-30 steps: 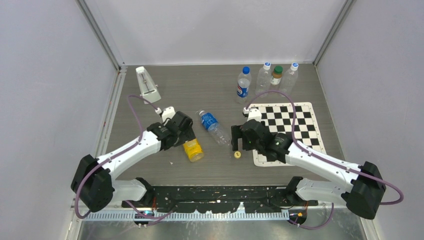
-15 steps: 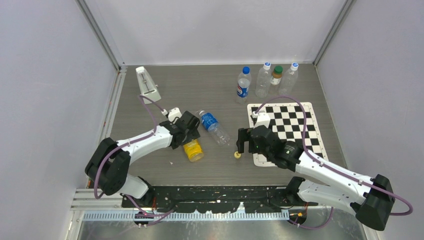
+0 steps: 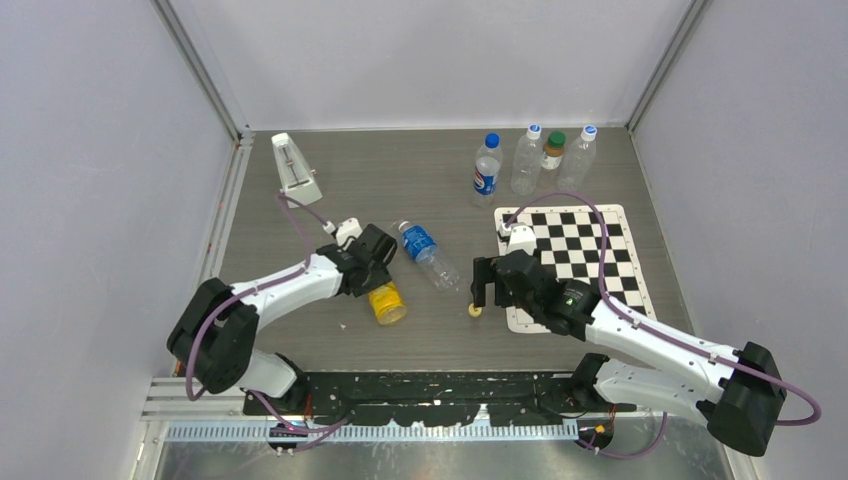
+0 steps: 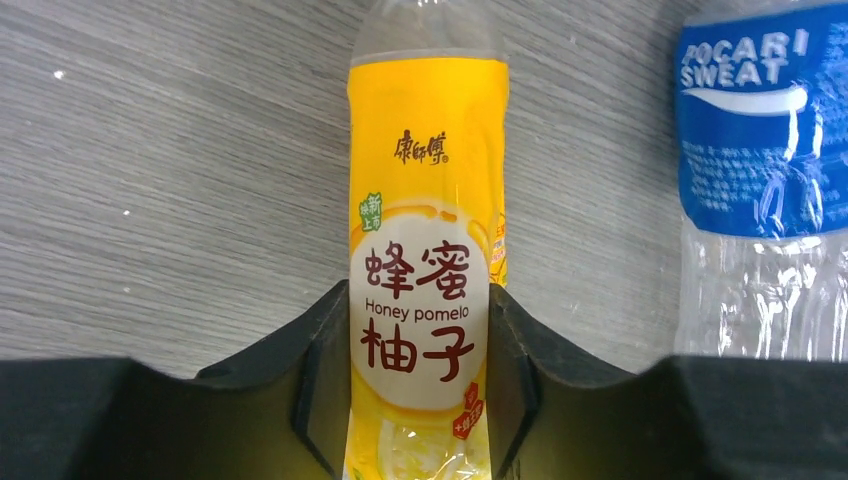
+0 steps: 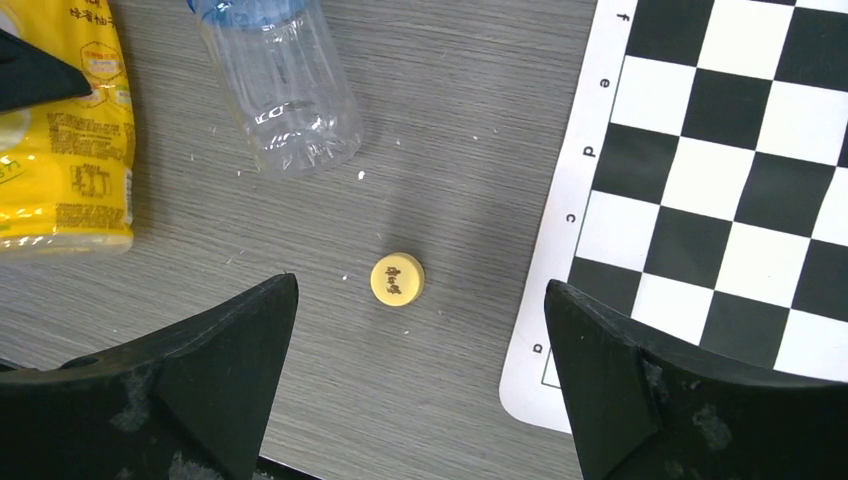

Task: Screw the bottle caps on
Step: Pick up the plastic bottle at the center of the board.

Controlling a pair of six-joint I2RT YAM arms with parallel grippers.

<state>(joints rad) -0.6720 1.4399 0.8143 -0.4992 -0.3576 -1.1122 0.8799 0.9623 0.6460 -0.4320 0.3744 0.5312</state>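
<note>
A yellow-labelled bottle [image 3: 386, 302] [image 4: 425, 250] lies on its side on the grey table. My left gripper [image 3: 372, 272] [image 4: 418, 305] is shut on its body, a finger pressed against each side. The small yellow cap [image 3: 474, 310] [image 5: 397, 279] lies flat on the table by the chessboard's left edge. Just above it hangs my right gripper [image 3: 479, 290] [image 5: 420, 295], open wide, with the cap ahead of the gap between its fingers. A clear bottle with a blue label [image 3: 428, 254] [image 4: 765, 200] [image 5: 285, 80] lies beside the yellow one.
A chessboard mat [image 3: 590, 255] [image 5: 720, 150] covers the right of the table. Several capped bottles stand at the back, among them a blue-capped one [image 3: 487, 170] and a green-capped one [image 3: 553, 152]. A white wedge-shaped object [image 3: 296, 168] stands back left.
My left gripper has closed from wide open onto the yellow bottle. The right arm has shifted slightly, its gripper settling over the yellow cap, still open.
</note>
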